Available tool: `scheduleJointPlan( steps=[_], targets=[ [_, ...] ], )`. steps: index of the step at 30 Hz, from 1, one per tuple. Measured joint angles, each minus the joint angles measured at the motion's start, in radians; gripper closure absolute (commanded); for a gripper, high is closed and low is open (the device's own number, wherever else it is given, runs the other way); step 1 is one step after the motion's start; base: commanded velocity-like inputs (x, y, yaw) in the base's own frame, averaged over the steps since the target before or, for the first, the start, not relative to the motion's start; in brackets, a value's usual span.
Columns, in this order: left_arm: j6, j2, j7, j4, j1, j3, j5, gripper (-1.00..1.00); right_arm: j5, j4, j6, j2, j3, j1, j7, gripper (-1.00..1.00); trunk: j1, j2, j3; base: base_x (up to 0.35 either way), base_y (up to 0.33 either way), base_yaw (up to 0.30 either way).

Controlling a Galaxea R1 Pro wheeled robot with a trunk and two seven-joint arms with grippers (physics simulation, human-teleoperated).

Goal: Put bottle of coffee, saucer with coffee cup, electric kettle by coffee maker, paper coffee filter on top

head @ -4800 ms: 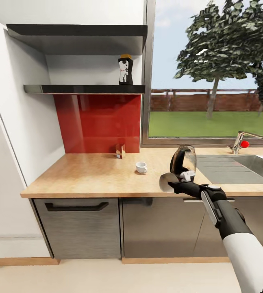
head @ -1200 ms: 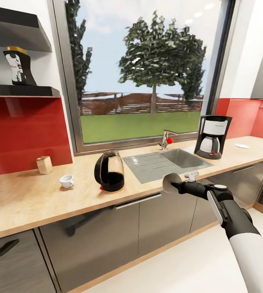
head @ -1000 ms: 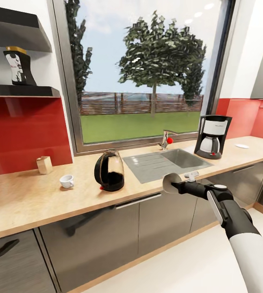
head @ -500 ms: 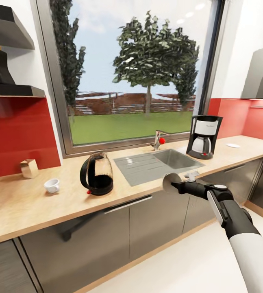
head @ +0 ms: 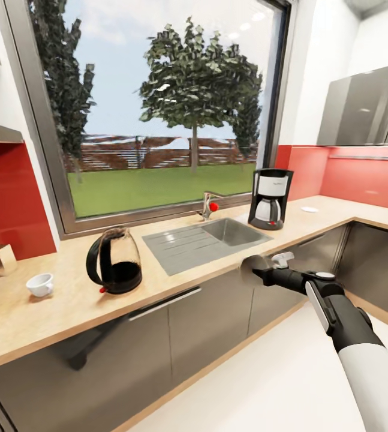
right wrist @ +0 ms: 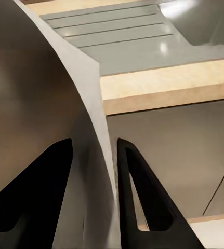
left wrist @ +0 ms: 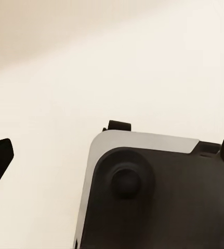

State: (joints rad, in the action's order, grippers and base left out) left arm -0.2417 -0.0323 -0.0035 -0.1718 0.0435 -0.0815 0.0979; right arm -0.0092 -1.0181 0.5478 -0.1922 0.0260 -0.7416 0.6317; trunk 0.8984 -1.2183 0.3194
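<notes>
The right tool (head: 264, 269) is clamped on the paper coffee filter (head: 252, 268), its 2 fingers (right wrist: 137, 192) pinching the thin, floppy sheet at its edge. Light, easily creased, so grip gently. The coffee maker (head: 270, 198) stands on the table (head: 50, 306) beyond the sink (head: 208, 237). The left tool is apart.

Daylight coming through a wide window (head: 158, 114), trees and lawn showing outside, red backsplash (head: 349, 177) running behind a wooden table (head: 50, 300), pale floor (head: 247, 390) stretching below
</notes>
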Motion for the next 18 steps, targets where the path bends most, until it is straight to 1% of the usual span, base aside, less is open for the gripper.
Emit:
scheduleJointPlan(
  steps=[3, 5, 18],
  targets=[
    [0.000, 0.000, 0.000, 0.000, 0.000, 0.000, 0.000, -1.00, 0.000, 0.000, 0.000, 0.000, 0.000, 0.000, 0.000, 1.00, 0.000, 0.000, 0.000, 0.014, -0.007, -0.244],
    [0.000, 0.000, 0.001, 0.000, 0.000, 0.000, 0.000, -1.00, 0.000, 0.000, 0.000, 0.000, 0.000, 0.000, 0.000, 1.00, 0.000, 0.000, 0.000, 0.106, -0.094, -0.104],
    [0.000, 0.000, 0.003, 0.000, 0.000, 0.001, 0.001, -1.00, 0.000, 0.000, 0.000, 0.000, 0.000, 0.000, 0.000, 1.00, 0.000, 0.000, 0.000, 0.218, -0.205, -0.006]
  ],
)
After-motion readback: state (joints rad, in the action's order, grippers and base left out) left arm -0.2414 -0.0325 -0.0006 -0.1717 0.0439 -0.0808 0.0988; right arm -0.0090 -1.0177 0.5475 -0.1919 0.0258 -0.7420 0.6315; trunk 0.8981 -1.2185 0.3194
